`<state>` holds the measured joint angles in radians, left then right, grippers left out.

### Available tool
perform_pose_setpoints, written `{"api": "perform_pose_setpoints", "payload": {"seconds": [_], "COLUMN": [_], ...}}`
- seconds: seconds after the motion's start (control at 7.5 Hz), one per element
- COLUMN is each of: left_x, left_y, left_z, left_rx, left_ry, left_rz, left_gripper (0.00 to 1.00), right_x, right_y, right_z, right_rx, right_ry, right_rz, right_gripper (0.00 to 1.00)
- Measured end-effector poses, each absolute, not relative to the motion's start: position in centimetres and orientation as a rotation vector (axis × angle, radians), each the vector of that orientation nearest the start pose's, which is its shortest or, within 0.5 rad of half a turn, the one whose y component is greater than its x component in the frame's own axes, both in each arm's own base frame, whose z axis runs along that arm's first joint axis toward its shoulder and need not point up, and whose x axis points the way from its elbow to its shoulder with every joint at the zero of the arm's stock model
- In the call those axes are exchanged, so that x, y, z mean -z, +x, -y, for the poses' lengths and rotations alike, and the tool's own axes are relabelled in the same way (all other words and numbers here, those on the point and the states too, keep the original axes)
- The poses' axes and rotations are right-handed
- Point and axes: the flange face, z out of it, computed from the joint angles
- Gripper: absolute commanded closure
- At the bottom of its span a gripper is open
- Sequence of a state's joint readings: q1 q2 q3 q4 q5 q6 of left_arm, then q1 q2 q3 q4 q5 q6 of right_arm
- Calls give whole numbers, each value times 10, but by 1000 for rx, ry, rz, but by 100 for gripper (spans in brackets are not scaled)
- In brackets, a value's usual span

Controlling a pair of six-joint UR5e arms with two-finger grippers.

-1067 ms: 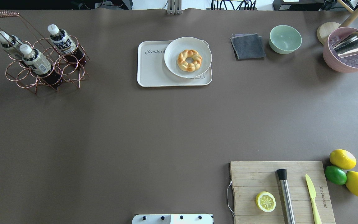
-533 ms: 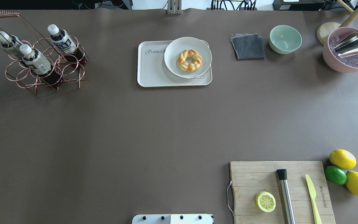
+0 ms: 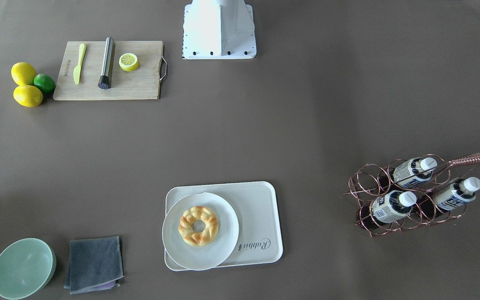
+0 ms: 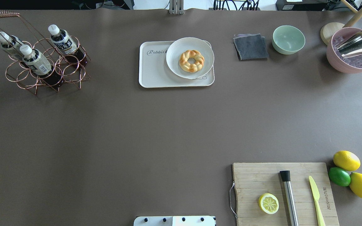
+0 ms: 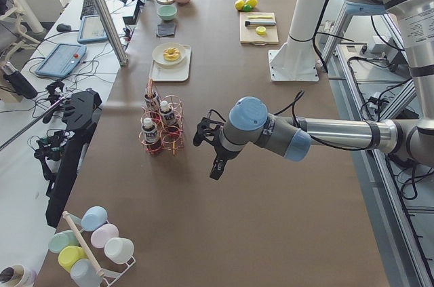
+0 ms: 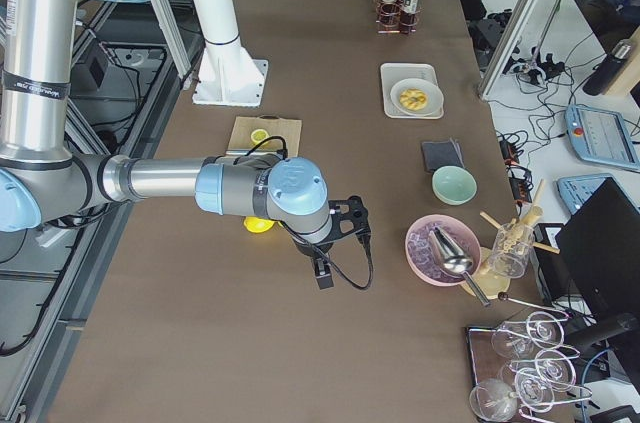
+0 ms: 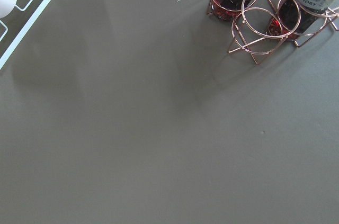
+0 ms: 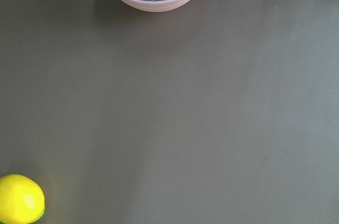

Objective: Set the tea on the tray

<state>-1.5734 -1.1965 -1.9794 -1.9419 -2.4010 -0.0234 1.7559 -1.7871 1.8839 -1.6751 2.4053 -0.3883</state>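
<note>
Bench point(image 4: 137, 131): wide brown top, mostly bare in the middle.
Left arm point(image 5: 325, 131): reaches out high over the bench, ending near the rack without touching it.
Right arm point(image 6: 160, 183): stretched over the bench between the whole lemons and the pink bowl.
Cutting board point(image 4: 253, 179): wooden, on the robot's right; it carries a lemon half point(image 4: 268, 203), a steel muddler point(image 4: 289, 197) and a yellow knife point(image 4: 316, 196).
Tray point(image 4: 154, 70): cream-white, at the far middle of the bench, its left part bare.
Rack point(image 4: 54, 67): copper wire rings with a tall handle, far left, well apart from the tray.
Plate point(image 4: 175, 50): round and white, on the tray's right part, holding a braided doughnut point(image 4: 191, 61).
Pink bowl point(image 4: 341, 64): filled with ice, with a metal scoop resting in it.
Tea point(image 4: 39, 62): one of three alike bottles (white caps, dark liquid), each standing in a ring of the rack.
Left fingers point(image 5: 217, 165): above the bench; they are wide apart.
Right fingers point(image 6: 321, 273): likewise above the bench; they are wide apart too.
</note>
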Motion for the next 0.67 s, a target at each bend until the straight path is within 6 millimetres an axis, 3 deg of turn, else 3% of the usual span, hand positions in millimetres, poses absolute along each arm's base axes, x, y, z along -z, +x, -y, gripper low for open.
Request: {"api": "perform_pose_setpoints", "payload": {"seconds": [0.67], "left_x": [-571], "left_y": [-60], "left_z": [350], "left_rx": [-140], "left_ry": [361], "left_rz": [-825], "left_gripper": [3], "right_x": [-607], "right_y": [129], "right_z": [382], "right_rx": [194], "right_ry": [228], "right_rz": [810], "right_gripper": [0]}}
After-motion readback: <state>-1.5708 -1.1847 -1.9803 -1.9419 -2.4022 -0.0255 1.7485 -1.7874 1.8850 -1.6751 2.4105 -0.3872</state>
